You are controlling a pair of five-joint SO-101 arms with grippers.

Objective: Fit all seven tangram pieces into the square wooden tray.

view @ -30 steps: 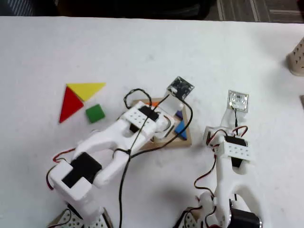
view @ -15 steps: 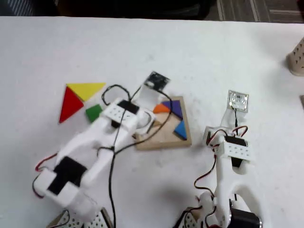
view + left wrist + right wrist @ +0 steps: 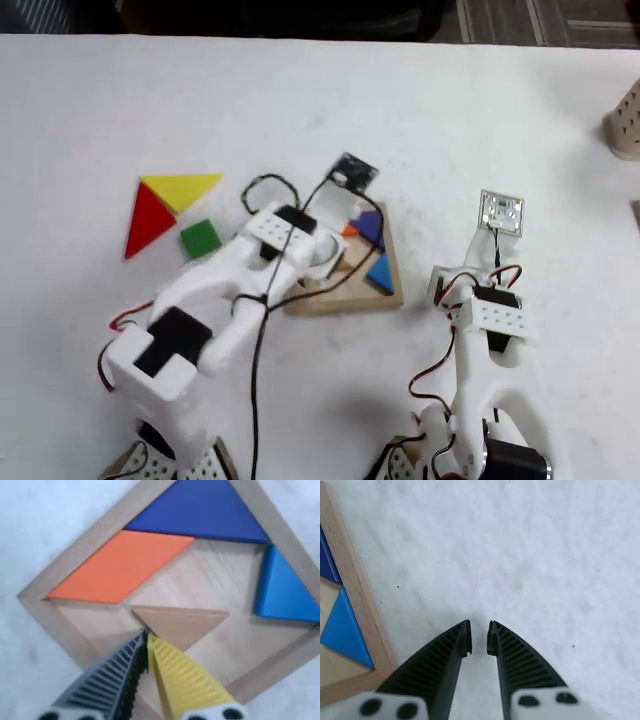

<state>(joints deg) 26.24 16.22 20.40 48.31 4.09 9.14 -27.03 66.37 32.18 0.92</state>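
Over the tray (image 3: 342, 302), near the middle of the table (image 3: 450, 100), I have the left arm (image 3: 240, 285) stretched out, its wrist covering the tray's far-left part. Through its wrist camera I see the left gripper (image 3: 146, 639) with its grey and yellow fingers pressed together, no gap between them. The tips are down at one corner of the plain triangle (image 3: 182, 622). I see nothing held between them; whether they nip that corner I cannot tell. The plain triangle lies flat on the tray floor, about mid-tray. The orange piece (image 3: 120, 567), a parallelogram, lies along one rim. The dark blue triangle (image 3: 200, 510) fills the corner next to it, and the two touch along an edge. The light blue triangle (image 3: 282, 587) sits against the adjoining rim, apart from the plain one.

Left of the tray, out on the table, lie three more pieces. The yellow triangle (image 3: 180, 188) is farthest back, the red triangle (image 3: 148, 220) is close against it on the near-left side, and the green square (image 3: 200, 238) is just beside both.

The right arm (image 3: 490, 325) stands to the right of the tray. The right gripper (image 3: 478, 639) hangs above the white table just beside the tray's outer rim, its black fingers a narrow slit apart with nothing between them.
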